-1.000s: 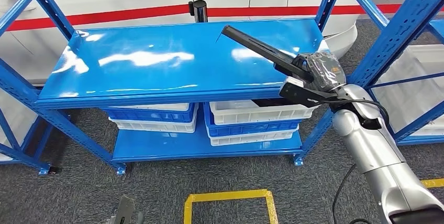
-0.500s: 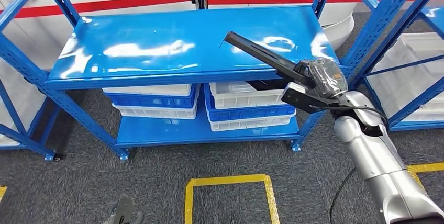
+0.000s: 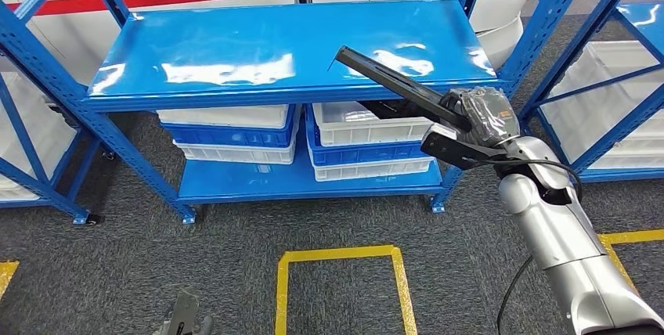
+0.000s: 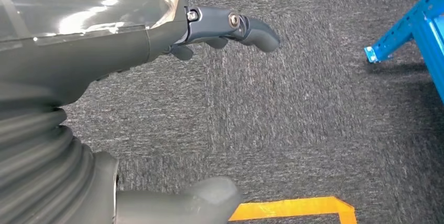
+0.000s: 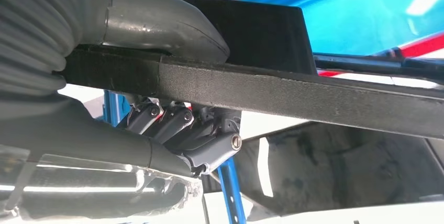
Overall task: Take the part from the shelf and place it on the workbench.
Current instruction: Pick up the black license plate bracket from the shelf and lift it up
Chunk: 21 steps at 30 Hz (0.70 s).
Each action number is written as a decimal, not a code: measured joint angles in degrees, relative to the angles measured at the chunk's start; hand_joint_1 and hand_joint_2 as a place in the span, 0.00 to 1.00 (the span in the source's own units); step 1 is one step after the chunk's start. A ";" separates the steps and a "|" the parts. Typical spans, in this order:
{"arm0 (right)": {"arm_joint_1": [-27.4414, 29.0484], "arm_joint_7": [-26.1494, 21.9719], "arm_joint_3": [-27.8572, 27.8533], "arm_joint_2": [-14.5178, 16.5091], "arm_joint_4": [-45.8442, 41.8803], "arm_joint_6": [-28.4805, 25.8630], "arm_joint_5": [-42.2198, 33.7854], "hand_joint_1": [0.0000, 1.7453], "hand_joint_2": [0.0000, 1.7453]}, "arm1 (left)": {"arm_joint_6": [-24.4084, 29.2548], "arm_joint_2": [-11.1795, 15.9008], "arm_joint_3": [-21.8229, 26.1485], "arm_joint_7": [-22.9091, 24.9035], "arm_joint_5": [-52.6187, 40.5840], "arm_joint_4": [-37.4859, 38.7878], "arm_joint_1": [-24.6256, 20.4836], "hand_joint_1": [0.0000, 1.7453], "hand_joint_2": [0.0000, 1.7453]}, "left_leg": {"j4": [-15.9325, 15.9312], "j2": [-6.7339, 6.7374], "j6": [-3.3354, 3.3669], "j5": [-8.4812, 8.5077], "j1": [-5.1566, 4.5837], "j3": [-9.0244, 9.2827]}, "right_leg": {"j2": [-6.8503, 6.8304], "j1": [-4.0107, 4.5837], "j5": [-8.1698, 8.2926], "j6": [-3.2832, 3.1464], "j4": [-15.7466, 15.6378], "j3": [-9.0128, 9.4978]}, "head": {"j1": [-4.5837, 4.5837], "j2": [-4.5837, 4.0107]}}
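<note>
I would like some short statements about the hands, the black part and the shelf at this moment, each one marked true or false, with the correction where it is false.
1. The right hand grips the long black part. True.
2. The part lies flat on the blue shelf top. False: it is held tilted, its far end up over the shelf top.
3. The left hand holds a white bin. False: it holds nothing and hangs over grey carpet.
4. White and blue bins are stacked on the lower shelf level. True.
5. Yellow tape marks a rectangle on the carpet in front of the shelf. True.
6. The shelf frame is red. False: it is blue.
</note>
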 joint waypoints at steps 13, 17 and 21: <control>-0.10 -0.63 -0.96 -0.46 -0.13 -0.02 0.00 1.00 1.00 | 0.23 -0.44 0.04 0.16 0.04 0.00 -0.06 0.00 1.00 | -0.91 0.86 0.34 9.68 -0.18 -9.74 | -0.04 0.30 -6.97 2.09 3.61 7.36 | 0.42 0.00; -0.21 -0.63 -0.95 -0.31 -0.26 -0.01 0.01 1.00 1.00 | 0.26 -0.49 0.04 0.22 0.04 0.02 0.11 0.00 1.00 | -0.32 0.73 -0.68 11.45 -0.33 -11.57 | -0.06 0.37 -7.86 0.52 -2.04 9.45 | 0.15 0.00; -0.17 -0.61 -0.93 -0.01 -0.27 0.00 0.16 1.00 1.00 | 0.25 -0.47 0.03 0.33 0.01 0.02 0.31 0.00 1.00 | 8.04 0.36 -2.59 1.97 0.64 -13.97 | -0.34 -0.47 -5.16 -1.48 -2.02 7.11 | -0.21 0.00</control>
